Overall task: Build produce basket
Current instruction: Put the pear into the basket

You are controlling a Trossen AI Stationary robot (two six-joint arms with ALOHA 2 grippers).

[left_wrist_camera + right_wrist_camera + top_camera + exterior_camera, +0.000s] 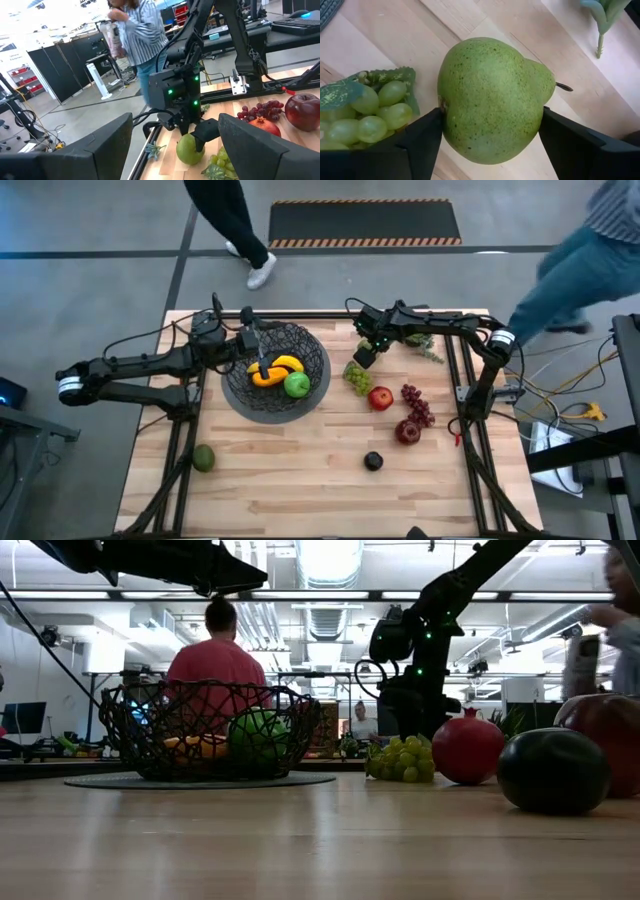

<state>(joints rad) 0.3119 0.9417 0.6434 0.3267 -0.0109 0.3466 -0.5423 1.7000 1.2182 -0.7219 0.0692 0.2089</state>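
Lying between the right claw's (490, 142) fingers, the pear (492, 100) touches both; left claw (175, 145) open above the basket (275, 370)

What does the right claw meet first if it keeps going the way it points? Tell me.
The pear. It lies between the fingers of the right claw, which flank it closely. Past it lies only the wooden table, with the green grapes off to one side.

The black wire basket (276, 375) sits on the table under my left arm, holding a banana (287, 364), an orange piece (262, 377) and a green apple (297, 385). A speckled green pear (492, 100) lies on its side between my right fingers (422, 140), beside the green grapes (375, 112). The red apple (380, 398), dark red grapes (417, 404), avocado (204, 458) and small black fruit (373, 462) lie loose on the wood.
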